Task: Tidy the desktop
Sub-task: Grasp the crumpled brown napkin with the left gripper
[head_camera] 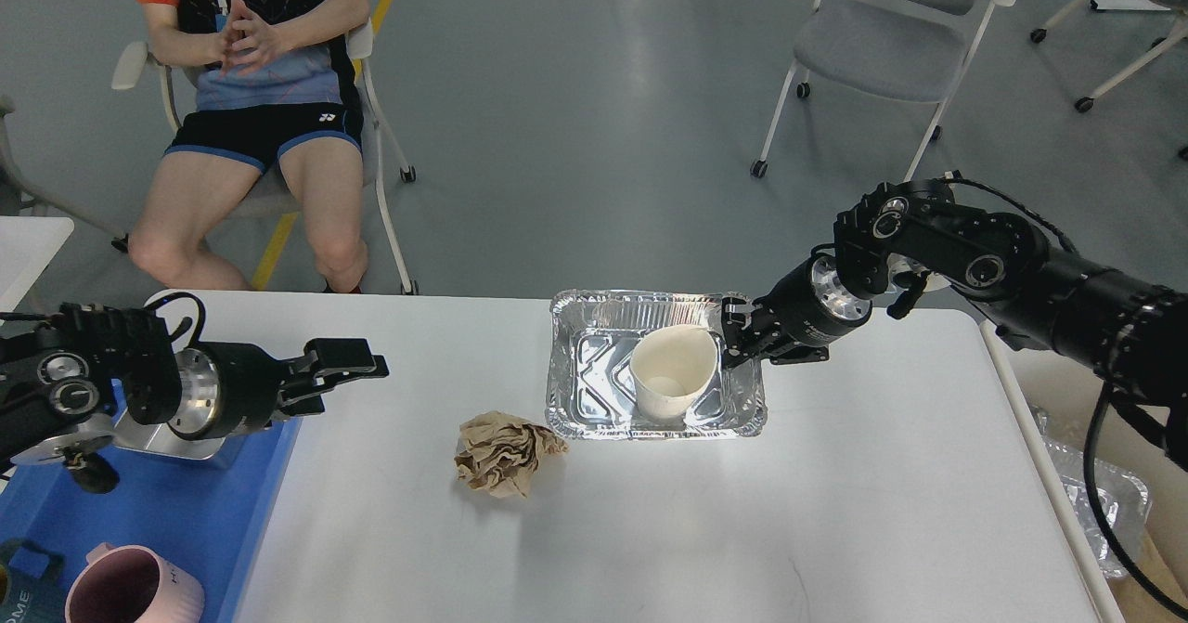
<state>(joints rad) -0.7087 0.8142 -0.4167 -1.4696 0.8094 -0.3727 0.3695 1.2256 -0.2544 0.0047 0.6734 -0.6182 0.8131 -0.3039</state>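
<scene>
The white desktop (pixel 705 530) carries a foil tray (pixel 594 391) with a white paper cup (pixel 673 372) standing in it, and a crumpled brown paper ball (pixel 506 453) in front of the tray's left corner. My right gripper (pixel 733 333) is at the tray's far right corner, closed on its rim. My left gripper (pixel 339 377) hovers open and empty over the desktop's left part, by the blue tray (pixel 186 512), well left of the paper ball.
The blue tray holds a steel box (pixel 172 439), partly hidden by my left arm, and a pink mug (pixel 135 590). A beige bin (pixel 1100 502) with foil inside stands off the right edge. A seated person (pixel 251 112) and a chair (pixel 891 38) are beyond the table.
</scene>
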